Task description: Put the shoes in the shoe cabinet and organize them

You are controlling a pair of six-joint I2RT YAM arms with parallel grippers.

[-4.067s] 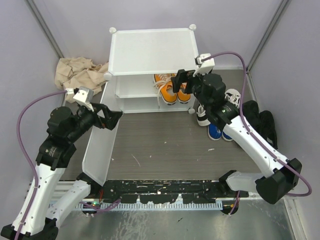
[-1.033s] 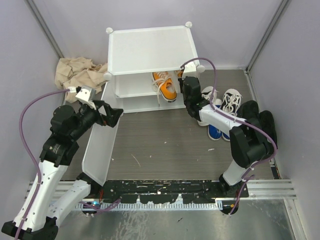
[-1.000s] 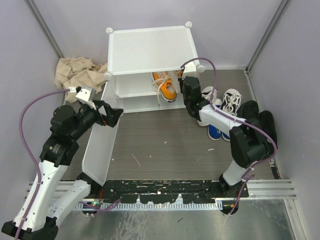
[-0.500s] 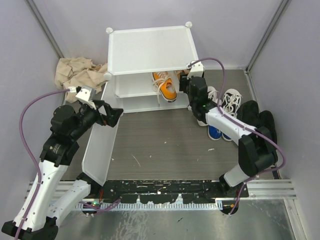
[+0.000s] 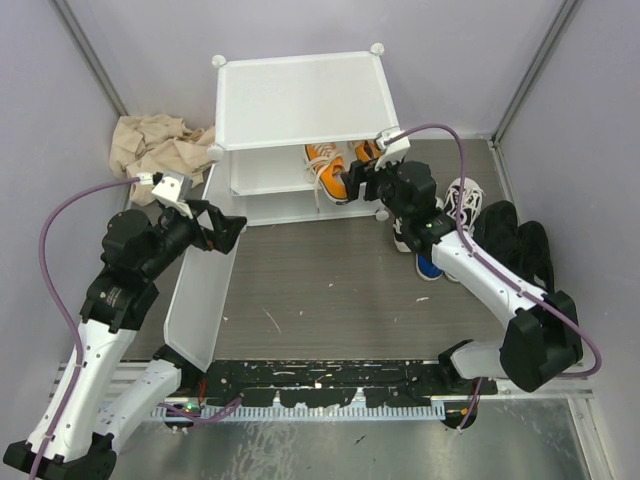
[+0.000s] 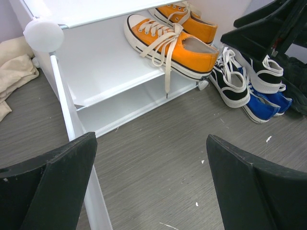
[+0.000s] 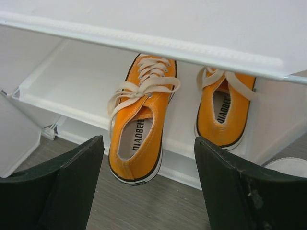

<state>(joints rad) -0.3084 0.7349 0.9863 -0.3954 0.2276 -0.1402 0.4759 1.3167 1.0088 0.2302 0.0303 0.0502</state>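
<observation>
The white shoe cabinet (image 5: 300,100) stands at the back with its door panel (image 5: 200,290) swung open to the left. Two orange sneakers sit on its inner shelf, one (image 5: 330,172) with its heel over the shelf's front edge, the other (image 5: 362,153) further right. Both show in the right wrist view (image 7: 139,129) (image 7: 225,112). My right gripper (image 5: 362,182) hangs open and empty just in front of them. My left gripper (image 5: 228,232) is open and empty beside the door's top edge. White-and-black sneakers (image 5: 462,195), blue ones (image 5: 428,262) and black ones (image 5: 515,235) lie on the floor at the right.
A crumpled beige cloth (image 5: 155,145) lies left of the cabinet. Grey walls close in both sides. The lower compartment (image 6: 129,103) under the shelf holds nothing that I can see. A long white lace (image 6: 166,72) hangs down from the left orange sneaker.
My right gripper has drawn back from the cabinet shelf toward me, open, leaving both orange sneakers on the shelf. The cabinet has shifted slightly since the earliest frame. The left arm has not moved.
</observation>
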